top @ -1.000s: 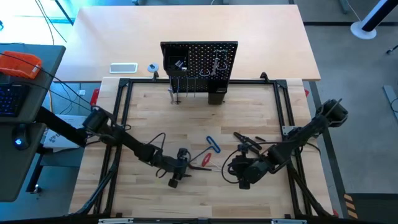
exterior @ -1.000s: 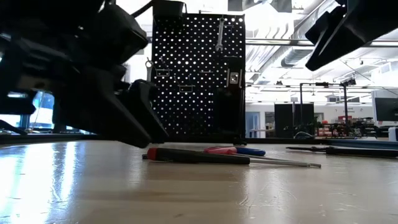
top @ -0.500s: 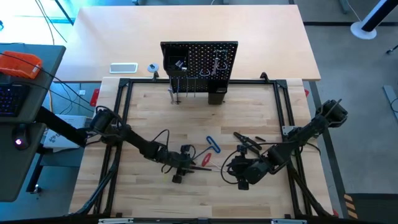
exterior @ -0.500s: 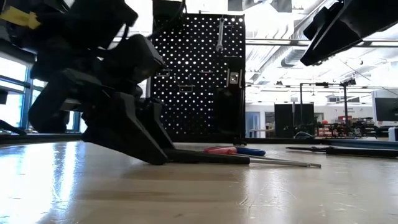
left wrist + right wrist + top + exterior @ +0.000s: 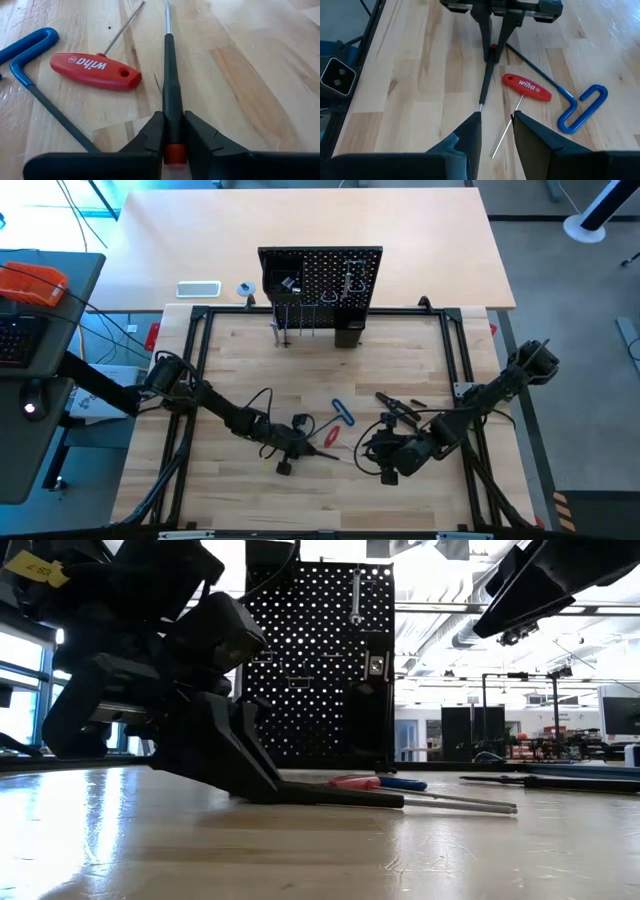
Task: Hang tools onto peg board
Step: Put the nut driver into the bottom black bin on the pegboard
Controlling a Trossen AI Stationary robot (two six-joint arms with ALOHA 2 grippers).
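Note:
A slim black screwdriver point(image 5: 169, 75) with a red end cap and silver shaft lies flat on the table, also in the high view as screwdriver point(image 5: 318, 451). My left gripper point(image 5: 173, 142) is low at its handle end and shut on it; it shows in the high view as left gripper point(image 5: 296, 443). My right gripper point(image 5: 496, 131) hovers open above the table, to the right of the tool's tip. A red T-handle hex key point(image 5: 95, 70) and a blue hex key point(image 5: 27, 47) lie beside the screwdriver. The peg board point(image 5: 320, 280) stands upright at the far edge. My left gripper pinches the screwdriver's black handle point(image 5: 173, 127) just ahead of the red cap, one finger on each side. The fingers point(image 5: 250, 775) slant down from the table's left and lie along the tool. The screwdriver rests flat on the table, shaft pointing right.
Black pliers point(image 5: 400, 408) lie right of the hex keys, near my right arm. A silver wrench point(image 5: 355, 595) hangs on the peg board, which carries a few more tools. A black frame point(image 5: 200, 330) borders the table.
My left gripper has moved toward the table's right and down onto the screwdriver's handle end; its fingers, first short of the red cap, now cover it. The screwdriver has stayed where it lay. My right gripper has barely moved.

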